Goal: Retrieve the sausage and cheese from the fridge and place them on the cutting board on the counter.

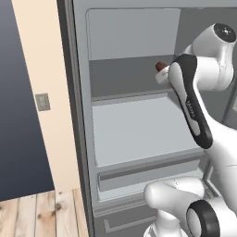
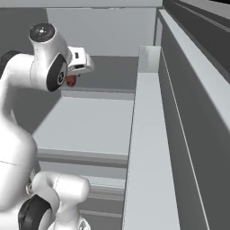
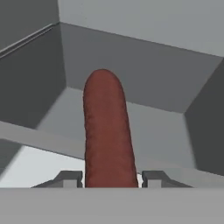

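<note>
Sausage (image 3: 107, 131) sticks out from between gripper (image 3: 110, 178) fingertips inside fridge (image 1: 134, 129).

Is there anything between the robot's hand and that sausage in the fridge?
Nothing visible. In the hand view the sausage stands right between the two fingertips of the hand, inside the open fridge. The fingers press on it.

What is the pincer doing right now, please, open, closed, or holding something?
Pincer: closed on the dark red-brown cylindrical sausage, inside the grey metal fridge.
</note>
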Tool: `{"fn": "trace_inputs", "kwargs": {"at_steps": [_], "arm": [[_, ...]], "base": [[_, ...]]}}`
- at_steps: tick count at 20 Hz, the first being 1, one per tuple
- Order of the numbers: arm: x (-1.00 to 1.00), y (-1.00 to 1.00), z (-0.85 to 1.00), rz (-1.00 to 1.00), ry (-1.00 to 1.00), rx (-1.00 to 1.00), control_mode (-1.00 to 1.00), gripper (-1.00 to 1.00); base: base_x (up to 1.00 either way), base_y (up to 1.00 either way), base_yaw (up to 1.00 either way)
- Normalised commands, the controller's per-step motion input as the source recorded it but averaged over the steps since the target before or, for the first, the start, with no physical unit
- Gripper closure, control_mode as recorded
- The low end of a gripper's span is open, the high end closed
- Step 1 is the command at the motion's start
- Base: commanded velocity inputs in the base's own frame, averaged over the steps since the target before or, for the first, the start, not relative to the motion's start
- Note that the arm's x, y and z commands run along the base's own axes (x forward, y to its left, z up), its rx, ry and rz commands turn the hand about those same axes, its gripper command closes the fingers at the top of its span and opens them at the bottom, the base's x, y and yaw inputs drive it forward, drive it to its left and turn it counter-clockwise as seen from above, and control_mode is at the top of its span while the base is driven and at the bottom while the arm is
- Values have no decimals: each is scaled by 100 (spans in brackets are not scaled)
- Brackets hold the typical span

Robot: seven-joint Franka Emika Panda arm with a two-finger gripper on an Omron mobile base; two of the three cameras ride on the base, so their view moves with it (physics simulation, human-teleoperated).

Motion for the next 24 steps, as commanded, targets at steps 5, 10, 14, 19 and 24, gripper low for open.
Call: {"fn": "trace_inputs", "kwargs": {"at_steps": [5, 10, 14, 19, 24], "arm": [[-100, 2, 5, -16, 4, -6, -100, 100], [-100, 0, -12, -5, -17, 0, -100, 100], [-92, 3, -42, 0, -16, 0, -100, 100], [-76, 1, -35, 1, 2, 0, -100, 100], [-44, 0, 0, 0, 23, 0, -100, 100]], "base": [[0, 0, 0], [0, 0, 0], [0, 0, 0], [0, 0, 0], [0, 0, 0]]}}
